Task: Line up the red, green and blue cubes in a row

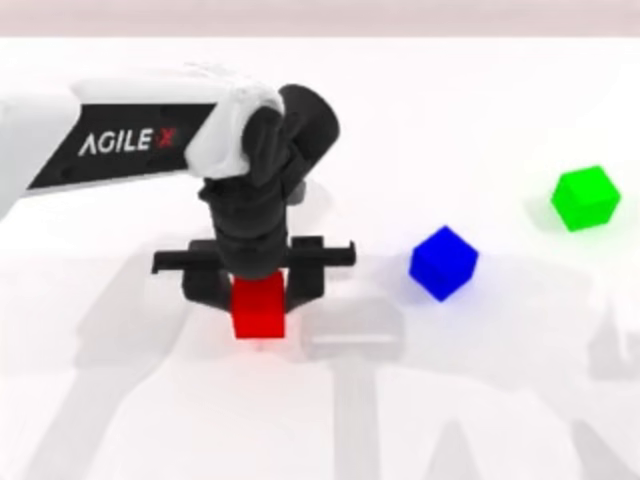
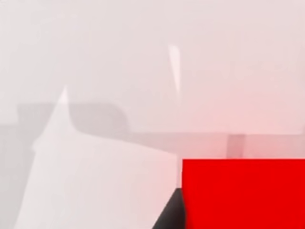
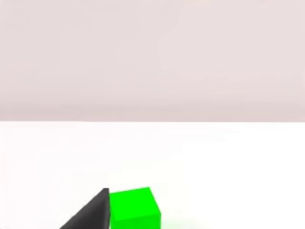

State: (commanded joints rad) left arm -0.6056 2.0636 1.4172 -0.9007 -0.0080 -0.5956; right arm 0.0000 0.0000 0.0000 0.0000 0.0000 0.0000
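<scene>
Red cube (image 1: 258,310) sits left of the blue cube (image 1: 443,262), left gripper (image 1: 256,292) straddling it with fingers seemingly closed on it, green cube (image 1: 586,197) farther right; next move likely calls for placing red in line.

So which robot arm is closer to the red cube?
Left. The left gripper sits right over the red cube, fingers either side. The right arm is out of the top view; its wrist camera faces the green cube.
</scene>
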